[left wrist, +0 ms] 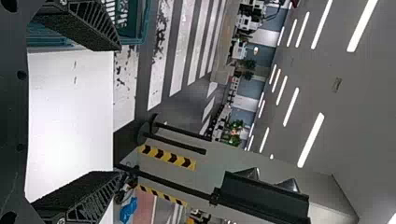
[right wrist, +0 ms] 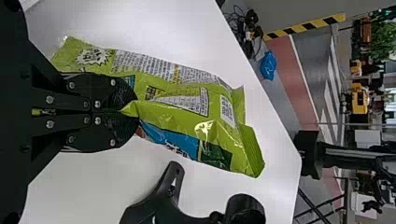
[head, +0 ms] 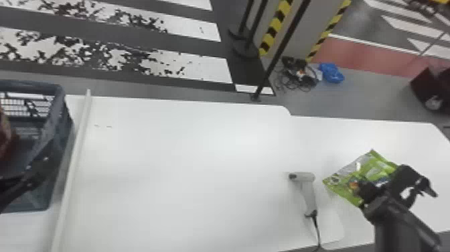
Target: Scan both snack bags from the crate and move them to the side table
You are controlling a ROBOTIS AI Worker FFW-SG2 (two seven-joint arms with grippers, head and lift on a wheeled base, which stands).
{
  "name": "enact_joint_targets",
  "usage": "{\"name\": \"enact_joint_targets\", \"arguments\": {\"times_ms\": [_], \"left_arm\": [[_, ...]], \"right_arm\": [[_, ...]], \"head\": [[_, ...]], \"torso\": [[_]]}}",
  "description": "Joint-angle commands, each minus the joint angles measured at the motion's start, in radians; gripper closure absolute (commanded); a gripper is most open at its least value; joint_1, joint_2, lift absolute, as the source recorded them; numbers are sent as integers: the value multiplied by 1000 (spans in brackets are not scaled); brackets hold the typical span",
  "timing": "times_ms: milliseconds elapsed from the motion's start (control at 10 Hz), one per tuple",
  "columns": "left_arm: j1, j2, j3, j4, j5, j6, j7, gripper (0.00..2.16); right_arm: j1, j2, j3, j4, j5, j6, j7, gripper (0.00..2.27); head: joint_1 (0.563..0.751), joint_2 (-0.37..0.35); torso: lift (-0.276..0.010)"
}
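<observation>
My right gripper (head: 363,192) holds the green snack bag (head: 371,167) over the side table (head: 413,140), right of the grey scanner (head: 308,194). In the right wrist view the right gripper (right wrist: 132,112) is shut on one end of the green bag (right wrist: 187,109), whose body stretches out past the fingers. The other snack bag (head: 5,134), reddish, is partly visible in the crate (head: 55,134) at the far left. My left gripper (head: 36,169) is above the crate; in the left wrist view the left gripper (left wrist: 116,109) stands open, with nothing between its fingers.
A black object with a looped part (right wrist: 166,200) lies beside the green bag. The scanner's cable (head: 316,231) runs off the front edge of the white table (head: 187,161). A pale raised strip (head: 75,161) separates the crate from the main tabletop.
</observation>
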Motion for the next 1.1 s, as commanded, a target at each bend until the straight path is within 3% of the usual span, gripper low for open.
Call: {"name": "enact_joint_targets", "arguments": {"times_ms": [0,100,200,300,400,500,700,1000], "left_arm": [[0,0,0,-7,0,-2,0,36],[0,0,0,-10,0,-2,0,36],[0,-3,-5,-10,0,-2,0,36],[0,-6,-8,-10,0,-2,0,36],[1,-6,-11,-12,-2,-2,-2,36],[3,-6,-11,-12,-3,-2,0,36],[1,-9,-11,-15,-6,-2,2,36],[1,-12,-34,-22,-18,-5,45,36]], "right_arm": [[0,10,2,11,-28,3,-4,1561],[1,8,2,11,-22,33,-8,272],[6,5,0,10,-25,39,1,-2],[24,7,2,-7,-35,33,6,-2],[72,34,19,-98,-35,12,10,-2],[142,82,32,-217,-61,-34,85,-2],[267,165,75,-507,-159,-4,113,36],[474,295,243,-897,-229,64,130,76]], "head": [[695,-350],[695,-350],[695,-350],[695,-350],[695,-350],[695,-350],[695,-350],[695,-350]], "torso": [[-29],[-29],[-29],[-29],[-29],[-29],[-29],[-29]]}}
